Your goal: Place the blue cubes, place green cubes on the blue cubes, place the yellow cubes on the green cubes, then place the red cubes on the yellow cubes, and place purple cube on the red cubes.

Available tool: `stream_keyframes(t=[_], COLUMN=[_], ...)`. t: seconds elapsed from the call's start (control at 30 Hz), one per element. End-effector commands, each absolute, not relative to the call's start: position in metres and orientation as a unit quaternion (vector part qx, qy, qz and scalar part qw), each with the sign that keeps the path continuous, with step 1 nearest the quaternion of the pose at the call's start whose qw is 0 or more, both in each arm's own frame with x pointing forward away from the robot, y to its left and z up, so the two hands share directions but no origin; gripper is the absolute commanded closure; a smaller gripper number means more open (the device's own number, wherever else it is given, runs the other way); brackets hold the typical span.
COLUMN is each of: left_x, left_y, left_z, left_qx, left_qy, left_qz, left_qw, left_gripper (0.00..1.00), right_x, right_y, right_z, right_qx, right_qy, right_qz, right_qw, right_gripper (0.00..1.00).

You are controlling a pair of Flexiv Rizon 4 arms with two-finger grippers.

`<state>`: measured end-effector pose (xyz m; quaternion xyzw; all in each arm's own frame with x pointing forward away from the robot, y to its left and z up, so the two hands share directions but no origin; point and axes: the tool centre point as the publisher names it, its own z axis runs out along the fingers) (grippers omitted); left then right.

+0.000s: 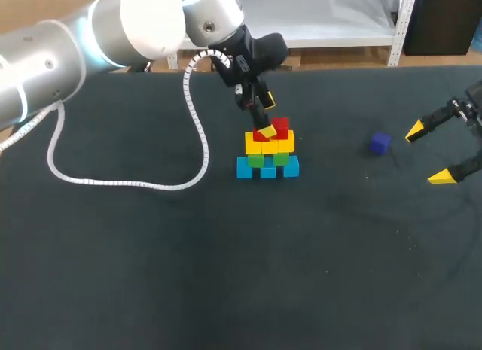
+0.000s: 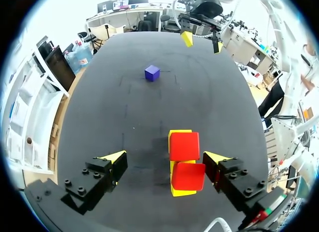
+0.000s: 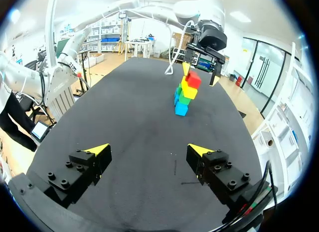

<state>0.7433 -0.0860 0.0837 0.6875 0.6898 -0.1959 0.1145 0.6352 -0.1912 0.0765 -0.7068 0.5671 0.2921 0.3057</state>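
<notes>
Wide dark table (image 1: 151,275), and the left arm (image 1: 60,49) sweeps in from the upper left of the head view to hang over the stack (image 1: 267,150) just above frame centre. Look at that build: blue cubes (image 1: 267,170) along the base, green cubes (image 1: 280,158) on them, yellow cubes (image 1: 269,145) above, and two red cubes (image 1: 280,126) up top. So I'd call the red layer done, or a hair from it.

The left gripper (image 1: 267,117) is spread wide and pinching nothing. In its own wrist view the left gripper (image 2: 164,159) straddles the red cubes (image 2: 184,145), one finger just beside the nearer cube. Whether it touches, I can't tell.

Over at the right edge, the right gripper (image 1: 428,153) hovers above the table, fingers spread and empty, and its wrist view shows the same (image 3: 148,151).

One piece left, the purple cube (image 1: 380,143), alone on the table right of the stack and near the right gripper.

Next, I reckon: the left arm lifts straight off without nudging the reds, then the purple gets gripped and set square across both.
</notes>
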Motion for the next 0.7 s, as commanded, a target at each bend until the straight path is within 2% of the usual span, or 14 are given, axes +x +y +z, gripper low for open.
stream_keyframes(t=[0.03, 0.37, 0.7], left_x=[0.740, 0.725, 0.699], left_y=[-0.083, -0.070, -0.025], left_z=[0.087, 0.101, 0.107], left_qx=[0.690, 0.698, 0.695], left_qy=[0.687, 0.675, 0.675], left_qz=[-0.196, -0.202, -0.214], left_qw=[0.115, 0.123, 0.125], left_gripper=[0.00, 0.00, 0.00], right_x=[0.636, 0.636, 0.636], right_y=[-0.191, -0.191, -0.191], right_z=[0.076, 0.076, 0.076], right_qx=[-0.707, -0.707, -0.707], right_qy=[0.567, 0.567, 0.567], right_qz=[0.293, 0.293, 0.293], right_qw=[0.306, 0.306, 0.306], right_gripper=[0.00, 0.00, 0.00])
